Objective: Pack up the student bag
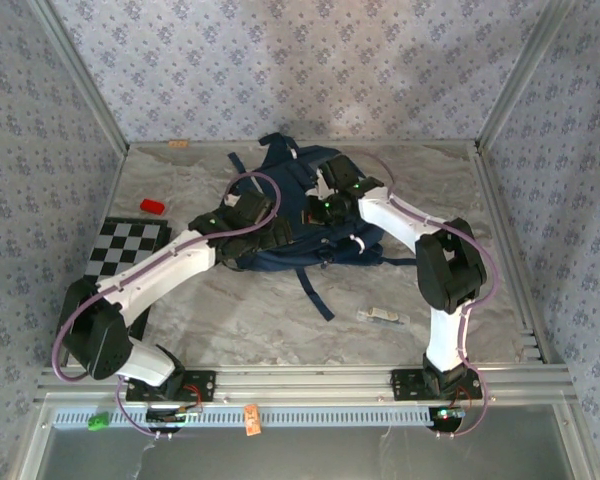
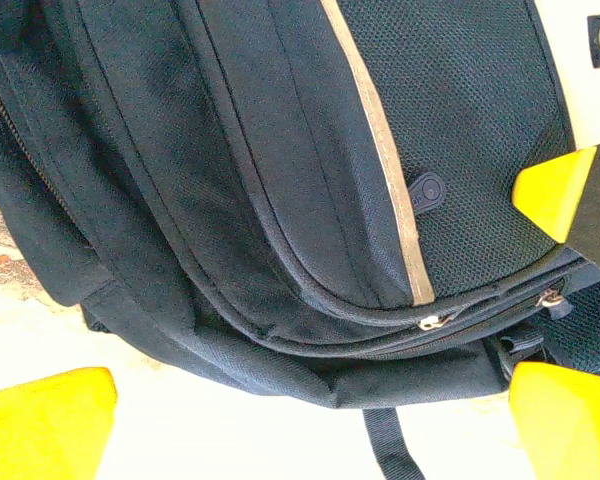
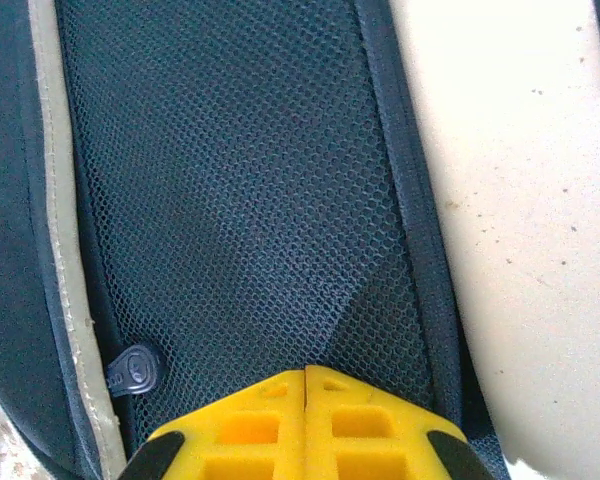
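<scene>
Left arm point(image 1: 165, 265): white moulded links, rounded black joint housings point(image 1: 95, 340). Left cable point(image 1: 250, 174): lilac, thin, run along the outside of the links in loose loops. Black base block point(image 1: 175, 385) at the foot. Small green indicator light point(image 1: 212, 218) near the wrist.

Right arm point(image 1: 442, 335): same build, with white links and a bulky black elbow point(image 1: 448, 270). Right cable point(image 1: 492, 268): lilac, in a wide loop. Black foot block point(image 1: 435, 383). Green wrist light point(image 1: 325, 206).

Left gripper point(image 2: 305, 425): bright yellow fingers point(image 2: 40, 425), blocky, with smooth faces.

Right gripper point(image 3: 307, 372): yellow fingers point(image 3: 250, 430) with rectangular recesses moulded in and black rounded corners point(image 3: 155, 455) behind.
</scene>
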